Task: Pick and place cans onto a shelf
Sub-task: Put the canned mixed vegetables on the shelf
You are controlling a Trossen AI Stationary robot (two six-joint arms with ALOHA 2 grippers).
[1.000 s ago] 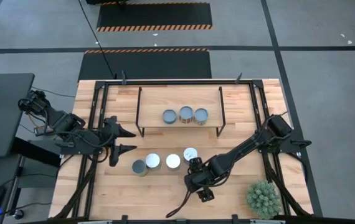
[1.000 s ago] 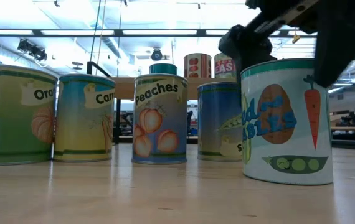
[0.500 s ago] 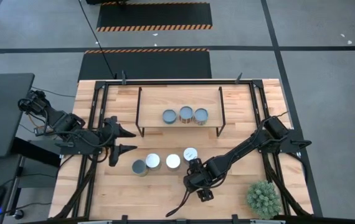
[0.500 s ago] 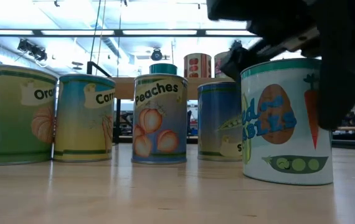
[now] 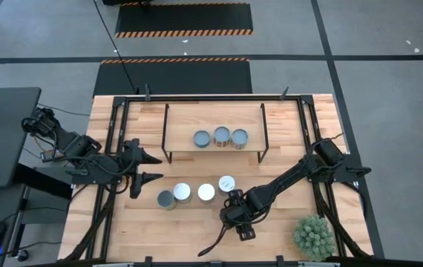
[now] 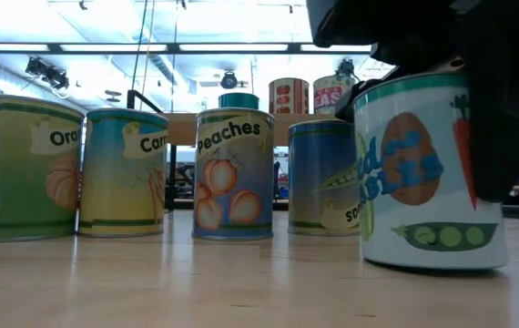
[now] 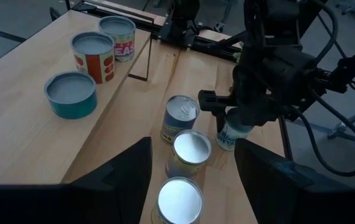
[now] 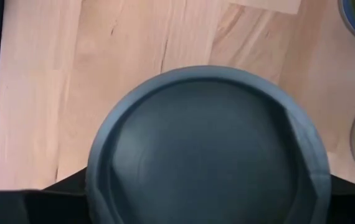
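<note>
The vegetables can point(image 6: 428, 173) stands near the table's near edge, right of centre, its blue-grey top point(image 8: 202, 149) filling the right wrist view. My right gripper point(image 5: 237, 215) is over it, shut on it, and hides it in the high view. Several more cans point(image 5: 197, 193) stand on their bases in a row on the table to its left. Three cans point(image 5: 221, 136) stand on the wooden shelf point(image 5: 189, 119). My left gripper point(image 5: 152, 167) is open and empty, left of the row. My right gripper takes the vegetables can from above, fingers pointing down. One finger point(image 6: 505, 109) lies on the can's side wall point(image 6: 455, 137), and the other is on the opposite side, hidden by the can. Both fingers point(image 8: 352, 199) show beside the rim. The can looks upright on the table.
A green spiky plant point(image 5: 314, 236) stands at the near right corner. The shelf's black legs point(image 5: 262, 157) stand behind the row of cans. Black frame rails point(image 5: 115, 126) run along the table's left, right and far sides.
My right gripper has come down over the vegetables can, and its fingers now reach down the can's sides. The can has shifted and turned a little on the table.
</note>
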